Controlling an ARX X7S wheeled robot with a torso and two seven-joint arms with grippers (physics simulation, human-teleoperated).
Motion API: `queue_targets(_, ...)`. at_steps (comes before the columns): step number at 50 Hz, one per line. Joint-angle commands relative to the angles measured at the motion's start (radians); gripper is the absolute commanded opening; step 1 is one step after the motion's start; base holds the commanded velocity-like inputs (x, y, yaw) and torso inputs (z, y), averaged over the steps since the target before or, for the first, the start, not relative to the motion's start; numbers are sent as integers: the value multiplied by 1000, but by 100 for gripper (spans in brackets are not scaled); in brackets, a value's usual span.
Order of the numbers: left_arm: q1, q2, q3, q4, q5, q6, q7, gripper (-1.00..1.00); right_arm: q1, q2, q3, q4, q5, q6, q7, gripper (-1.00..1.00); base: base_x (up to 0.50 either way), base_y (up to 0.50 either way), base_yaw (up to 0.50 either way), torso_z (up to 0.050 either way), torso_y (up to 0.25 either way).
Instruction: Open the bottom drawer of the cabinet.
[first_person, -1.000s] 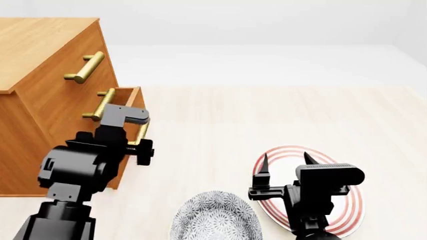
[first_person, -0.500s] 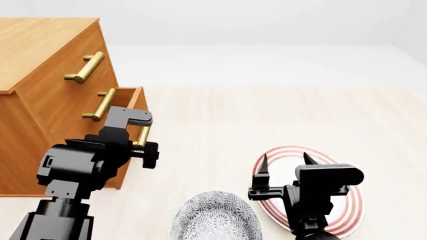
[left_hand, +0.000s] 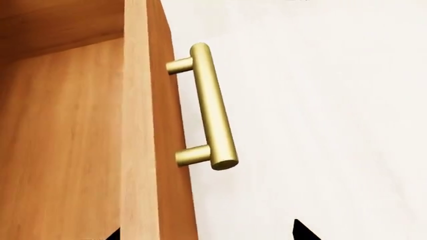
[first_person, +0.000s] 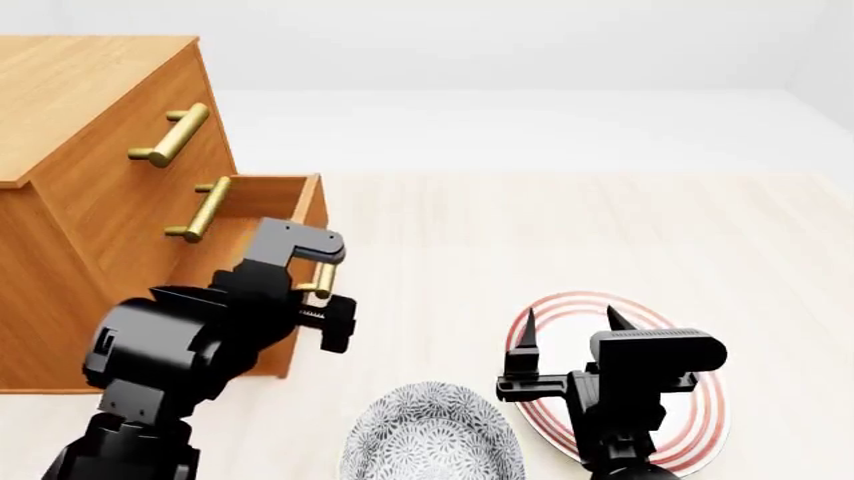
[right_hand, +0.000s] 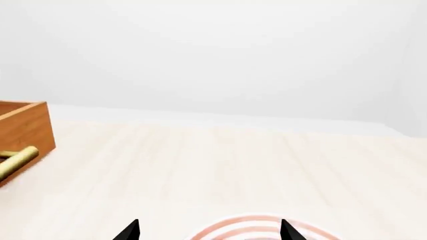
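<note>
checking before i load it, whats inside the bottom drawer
Only bare wooden inner walls and floor of the bottom drawer show; the part in view is empty.

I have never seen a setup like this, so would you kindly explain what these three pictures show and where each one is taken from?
This is a simulated two-armed robot. The head view looks down from its head. Its left gripper is at the brass handle of the bottom drawer, which is pulled partway out of the wooden cabinet. The left wrist view, from that arm's camera, shows the handle ahead of the open fingertips, not clamped. The right gripper hangs open and empty above a red-ringed plate; the right wrist view looks out from there. A patterned bowl sits beside the plate.
</note>
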Motion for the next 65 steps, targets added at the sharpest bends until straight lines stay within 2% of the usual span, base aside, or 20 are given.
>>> queue_targets(1,19,25,24,87,-75,-53,26,100,1,3,-2,1,5,-3,3,100,0,0,0,0,0)
queue_targets(17,11,54,17,131,-139,-87,57,100,-1,10,-2,-3,14,-4,9,100,0,0,0,0,0)
queue_targets(55,35,32,31,263,-237,-105,85,100,4,18,-15,7,22,-12,20,100,0,0,0,0,0)
queue_targets(61,35,27,30,269,-239,-97,78,100,5,20,-16,2,24,-9,24,100,0,0,0,0,2)
queue_targets(65,66,33,-40,369,-224,-73,6,100,5,24,-13,-12,27,-3,30,100,0,0,0,0,0)
